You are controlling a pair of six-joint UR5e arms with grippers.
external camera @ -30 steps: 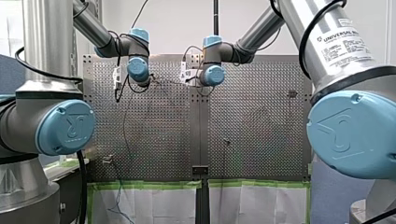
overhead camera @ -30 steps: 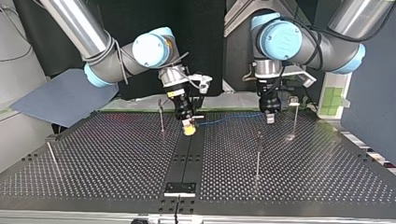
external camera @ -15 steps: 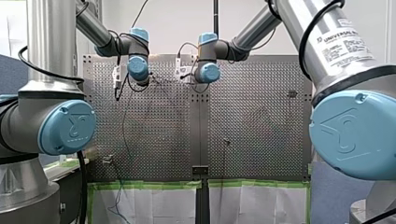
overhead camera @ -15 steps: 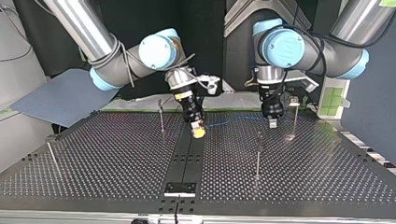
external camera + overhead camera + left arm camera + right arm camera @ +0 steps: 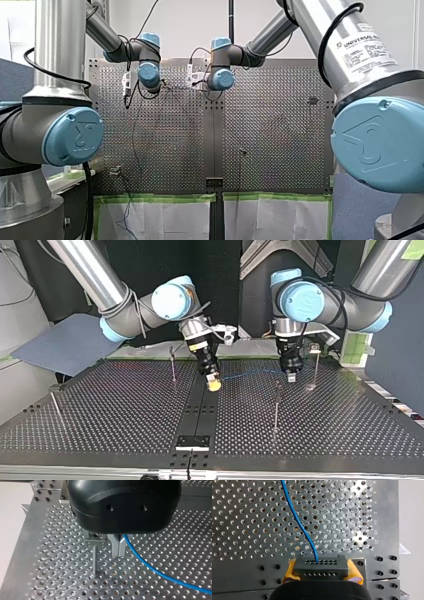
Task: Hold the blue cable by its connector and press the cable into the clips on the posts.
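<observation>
Perforated metal worktop [image 5: 125,405] takes up most of my feed, and both arms are working near the edge farthest from the top view camera. My right arm [image 5: 125,315] comes in at that view's left and my left arm [image 5: 340,300] at its right. A few thin posts [image 5: 276,405] stand around the worktop. One post [image 5: 94,557] with a clip [image 5: 94,539] on top is just beside my left end effector [image 5: 118,548].

The blue cable [image 5: 250,372] runs between the two end effectors. My left one is clenched on it, and the cable leaves on the side away from that post without touching it. My right end effector [image 5: 322,567] is grasping the dark connector [image 5: 320,563] between its yellow pads [image 5: 290,567], with the cable coming straight out of the connector's face.
</observation>
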